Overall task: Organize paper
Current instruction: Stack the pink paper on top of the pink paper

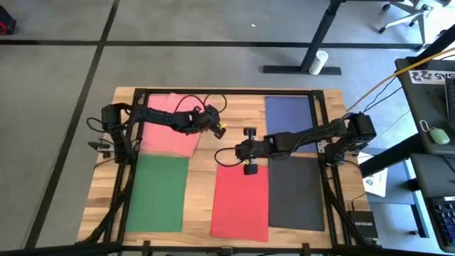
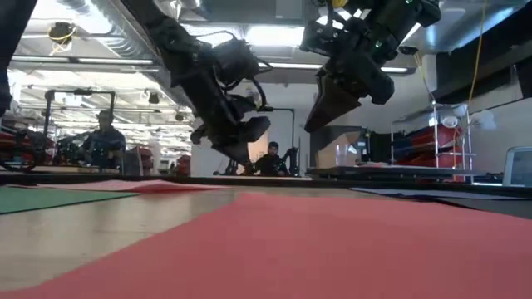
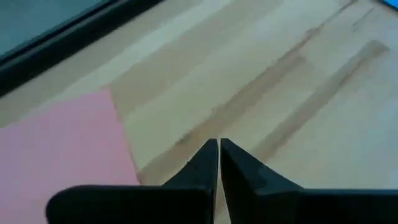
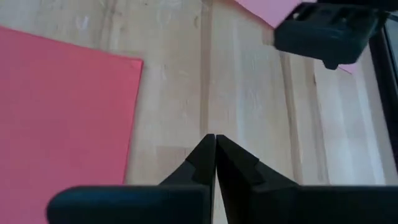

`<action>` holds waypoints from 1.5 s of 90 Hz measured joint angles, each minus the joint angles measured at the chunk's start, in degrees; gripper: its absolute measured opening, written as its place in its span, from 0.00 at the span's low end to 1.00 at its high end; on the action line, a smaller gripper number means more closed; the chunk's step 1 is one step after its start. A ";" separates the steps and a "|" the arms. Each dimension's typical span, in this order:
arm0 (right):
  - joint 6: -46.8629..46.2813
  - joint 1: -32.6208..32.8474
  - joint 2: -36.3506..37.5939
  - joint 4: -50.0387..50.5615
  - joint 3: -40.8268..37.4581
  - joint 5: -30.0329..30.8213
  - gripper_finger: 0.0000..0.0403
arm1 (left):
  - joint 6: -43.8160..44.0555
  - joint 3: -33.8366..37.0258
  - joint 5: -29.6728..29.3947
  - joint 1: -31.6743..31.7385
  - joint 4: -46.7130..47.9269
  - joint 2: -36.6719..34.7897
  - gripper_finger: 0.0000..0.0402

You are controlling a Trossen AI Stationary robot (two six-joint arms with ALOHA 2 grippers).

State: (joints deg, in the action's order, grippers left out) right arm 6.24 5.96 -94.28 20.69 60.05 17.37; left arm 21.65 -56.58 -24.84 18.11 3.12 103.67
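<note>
A: How far is the sorting getting?

B: Barely: pink sheet (image 1: 170, 126), green sheet (image 1: 157, 192), red sheet (image 1: 241, 201), navy sheet (image 1: 290, 114) and dark grey sheet (image 1: 297, 193) are lying spread apart on the table (image 1: 220, 153).

A: The grippers?

B: Left gripper (image 3: 218, 163) and right gripper (image 4: 214, 160) are hovering, fingers pressed together, holding nothing.

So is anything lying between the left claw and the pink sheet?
Nothing visible does. The left claw, shut, hangs over bare wood just beside the pink sheet, with only tabletop between them. The right claw is off over the red sheet's edge.
</note>
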 joint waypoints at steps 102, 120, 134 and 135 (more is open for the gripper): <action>1.53 -4.13 0.00 1.27 0.00 -0.46 0.00 | -2.72 -0.15 -1.62 9.76 7.92 5.93 0.00; 1.27 -4.13 0.00 1.98 -0.02 -0.47 0.00 | -4.08 -0.11 -2.65 10.67 9.04 5.95 0.00; 1.22 -4.13 0.00 2.28 -0.02 -0.47 0.00 | -5.59 -0.02 -2.78 11.03 9.46 5.18 0.00; 1.22 -4.13 0.00 2.30 -0.02 -0.46 0.00 | -5.62 0.01 -2.76 11.06 9.50 5.05 0.00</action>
State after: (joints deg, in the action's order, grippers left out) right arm 7.46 1.83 -94.28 22.98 60.03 16.90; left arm 16.03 -56.57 -27.60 29.17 12.62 108.72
